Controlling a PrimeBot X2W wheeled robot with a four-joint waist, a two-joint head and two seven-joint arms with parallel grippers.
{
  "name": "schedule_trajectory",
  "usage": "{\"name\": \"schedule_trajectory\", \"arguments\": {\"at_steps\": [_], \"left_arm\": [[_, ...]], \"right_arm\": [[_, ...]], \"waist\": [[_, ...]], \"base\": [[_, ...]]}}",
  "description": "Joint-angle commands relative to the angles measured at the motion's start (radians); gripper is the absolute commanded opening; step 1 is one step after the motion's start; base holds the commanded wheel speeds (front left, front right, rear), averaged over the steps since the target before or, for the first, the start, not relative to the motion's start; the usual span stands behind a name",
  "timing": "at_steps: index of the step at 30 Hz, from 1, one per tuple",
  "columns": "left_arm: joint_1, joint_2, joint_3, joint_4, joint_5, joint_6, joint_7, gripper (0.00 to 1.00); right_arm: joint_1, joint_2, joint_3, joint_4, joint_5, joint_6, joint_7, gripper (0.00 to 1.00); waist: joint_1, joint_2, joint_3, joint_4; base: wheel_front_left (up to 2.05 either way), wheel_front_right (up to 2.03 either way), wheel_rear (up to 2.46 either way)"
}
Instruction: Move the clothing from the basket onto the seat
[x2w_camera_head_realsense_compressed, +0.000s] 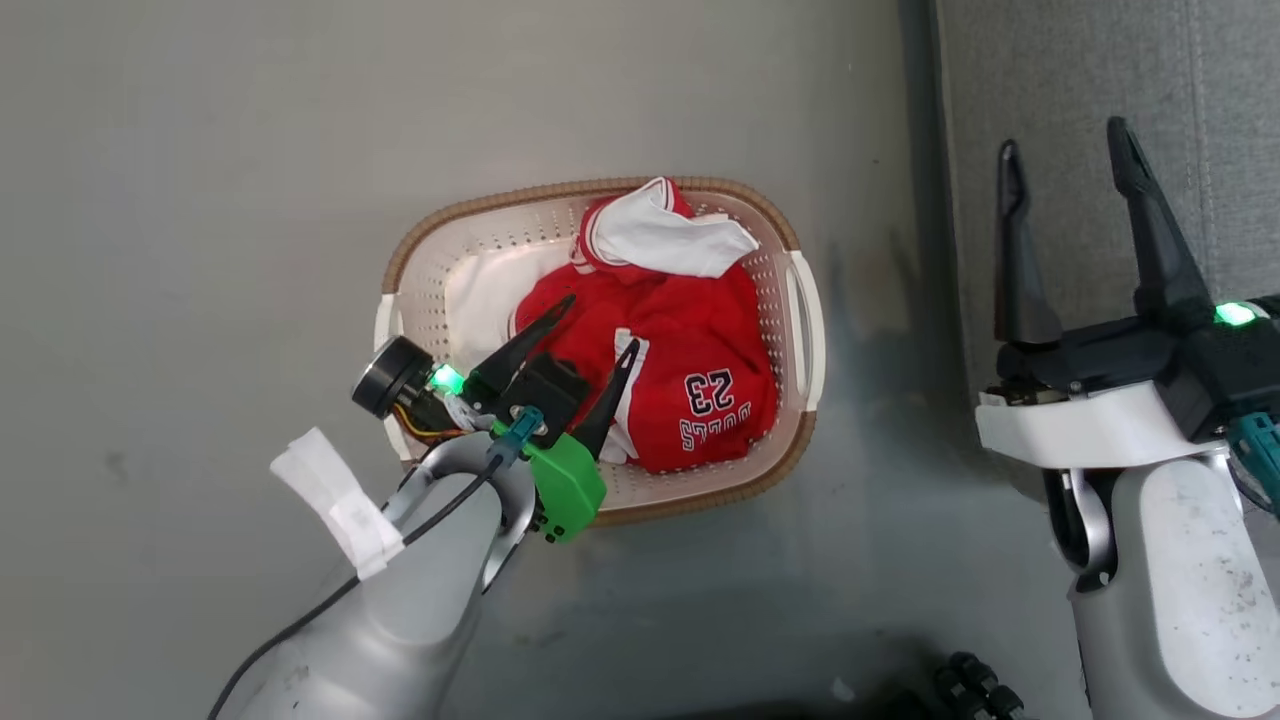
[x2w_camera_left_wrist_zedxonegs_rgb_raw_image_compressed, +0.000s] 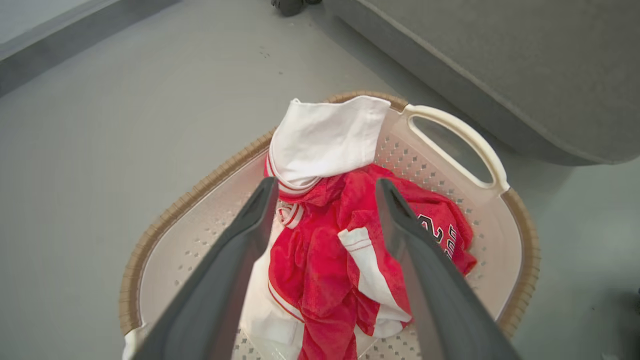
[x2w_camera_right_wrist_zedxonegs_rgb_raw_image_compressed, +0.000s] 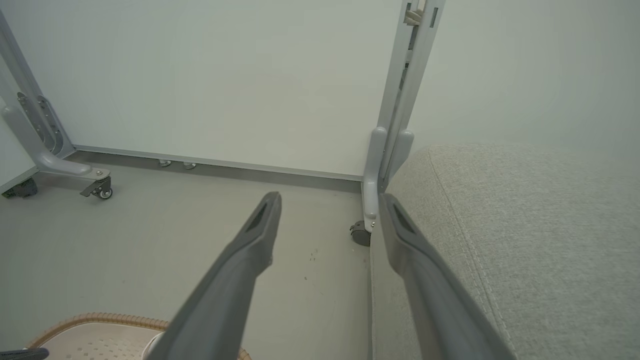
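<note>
The clothing (x2w_camera_head_realsense_compressed: 700, 370) is lying bunched in the basket (x2w_camera_head_realsense_compressed: 640, 186), which is sitting on the floor (x2w_camera_head_realsense_compressed: 200, 250) just beside the seat (x2w_camera_head_realsense_compressed: 1220, 120). The left pincer (x2w_camera_head_realsense_compressed: 602, 320) is hanging over the red heap, fingers spread wide, gripping nothing. The right pincer (x2w_camera_head_realsense_compressed: 1063, 137) is waiting open and empty over the seat's edge. A clean pick is probably calling for the left tips sinking deep into a thick red fold near the middle, not the loose white flap, then closing firmly and lifting clear of the rim.
</note>
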Motion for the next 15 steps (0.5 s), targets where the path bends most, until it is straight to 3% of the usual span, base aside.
{"name": "schedule_trajectory", "arguments": {"at_steps": [1,8,15], "left_arm": [[-0.045,0.007,-0.022,0.039,-0.016,-0.005,-0.001,1.00],[-0.164,0.007,-0.179,0.253,-0.125,-0.007,0.003,1.00],[-0.248,0.007,-0.329,0.340,-0.242,-0.007,0.001,1.00]], "right_arm": [[-0.026,-0.002,0.004,-0.012,-0.006,0.000,-0.003,1.00],[-0.059,-0.001,0.029,-0.046,-0.018,0.000,-0.003,1.00],[-0.086,-0.001,0.025,-0.085,-0.017,0.000,-0.003,1.00]], "waist": [[-0.0003,0.0000,0.124,-0.062],[-0.0003,0.0000,0.203,-0.104],[-0.0003,0.0000,0.262,-0.117]], "base": [[0.00,0.00,0.00],[0.00,0.00,0.00],[0.00,0.00,0.00]]}}
